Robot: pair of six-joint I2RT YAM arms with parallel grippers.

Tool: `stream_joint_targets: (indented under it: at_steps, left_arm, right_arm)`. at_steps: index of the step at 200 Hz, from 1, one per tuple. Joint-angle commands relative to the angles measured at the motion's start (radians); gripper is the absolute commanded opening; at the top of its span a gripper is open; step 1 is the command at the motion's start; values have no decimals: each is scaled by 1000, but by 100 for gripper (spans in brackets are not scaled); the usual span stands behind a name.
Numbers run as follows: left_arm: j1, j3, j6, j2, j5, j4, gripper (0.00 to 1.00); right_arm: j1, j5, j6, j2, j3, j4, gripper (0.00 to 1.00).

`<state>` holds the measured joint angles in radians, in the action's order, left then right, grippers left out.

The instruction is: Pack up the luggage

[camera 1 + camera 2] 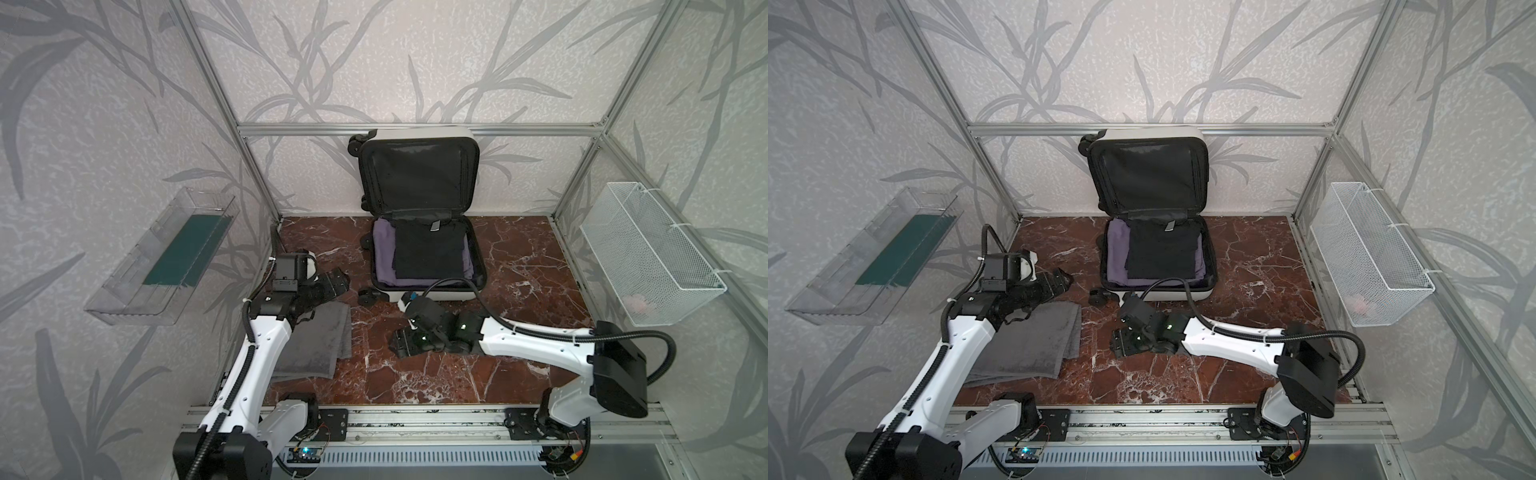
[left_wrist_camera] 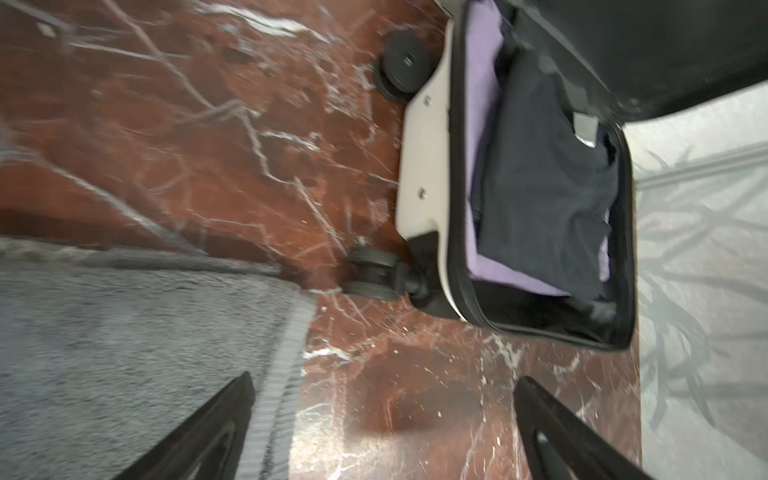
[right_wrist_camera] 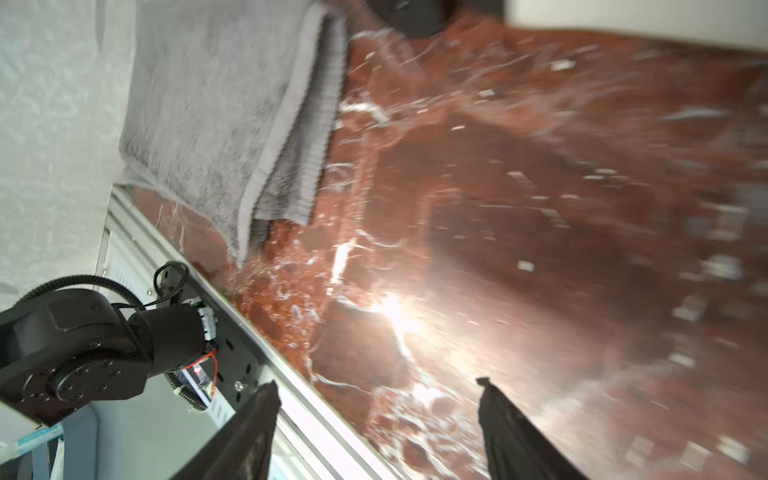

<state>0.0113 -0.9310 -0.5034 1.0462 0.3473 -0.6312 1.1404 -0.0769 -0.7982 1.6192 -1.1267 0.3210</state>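
The luggage (image 1: 440, 296) (image 1: 1179, 296) lies open at the back of the red marble table, its black-lined lid leaning on the rear wall. A black garment (image 1: 430, 249) rests on a purple one (image 1: 384, 257) in its base. In the left wrist view the luggage (image 2: 424, 166) shows its white shell and black wheels. A folded grey towel (image 1: 316, 349) (image 1: 1034, 345) (image 2: 124, 332) (image 3: 216, 104) lies front left. My left gripper (image 1: 338, 282) (image 1: 1065, 279) (image 2: 384, 380) hovers open over the towel's far corner, empty. Right of the towel, my right gripper (image 1: 401, 345) (image 1: 1119, 338) (image 3: 376, 382) is open over bare marble, empty.
A clear plastic tray (image 1: 166, 257) with a dark green sheet hangs on the left wall. A white wire-mesh basket (image 1: 648, 253) on the right wall holds something pale pink (image 1: 636, 303). An aluminium rail (image 1: 415, 424) carrying both arm bases runs along the front edge.
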Motion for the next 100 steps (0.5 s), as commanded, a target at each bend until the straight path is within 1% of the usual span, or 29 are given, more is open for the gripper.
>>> stream_joint_targets:
  at_steps: [1,45,100]
  left_arm:
    - [45,-45,42,-3,12,-51,99]
    - [119,-76,69,0,28,-68,99]
    - [135,-81,49,-29,47,-64,99]
  right_arm:
    - [51,39,-38,112,-109,-36,79]
    - [81,22,-89,346,-290,-51,82]
    - [82,-26,-115,570,-504,-44,83]
